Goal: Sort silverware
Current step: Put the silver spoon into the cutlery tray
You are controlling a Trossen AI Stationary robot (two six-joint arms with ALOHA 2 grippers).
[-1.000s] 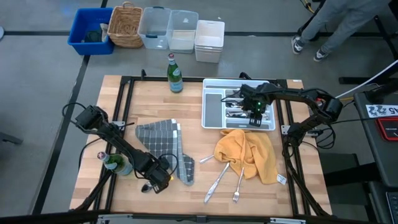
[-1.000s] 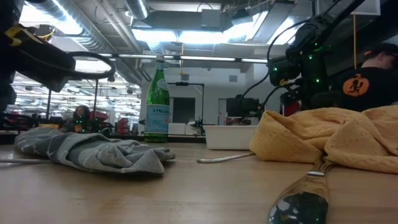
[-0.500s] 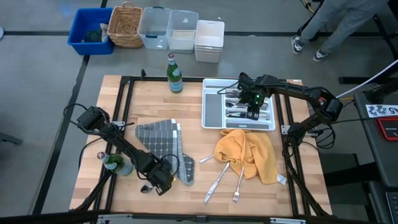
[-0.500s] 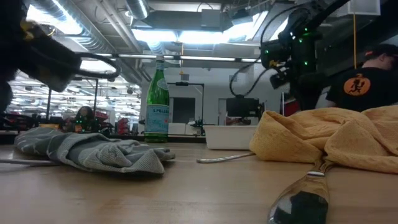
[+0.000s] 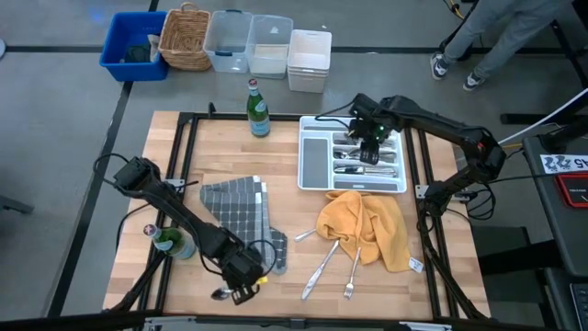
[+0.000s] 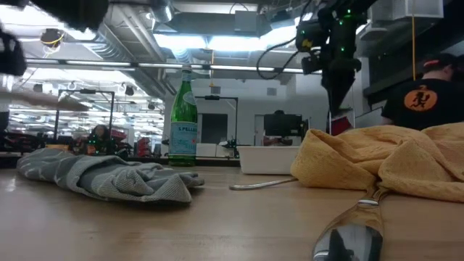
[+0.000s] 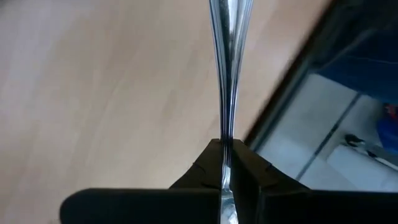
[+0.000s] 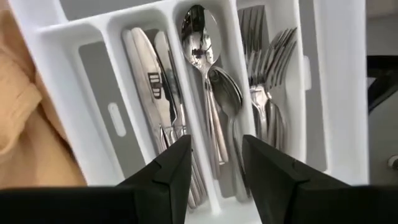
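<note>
The left gripper (image 7: 227, 163), at the table's near edge, is clamped tight on the slim shiny silver utensil handle (image 7: 225, 74). Lift it level, so you keep it from pivoting, and carry it to the white compartmented plastic tray (image 5: 310, 164). The right gripper (image 5: 369, 152) hovers over that tray, fingers spread and empty; wait until it clears.

Lots you can't make out here

Piece pinched in the left gripper (image 7: 227, 163): its handle runs off at 12 o'clock, type unclear. The yellow cloth (image 5: 366, 223) hides the loose utensils' (image 5: 329, 258) top ends.
</note>
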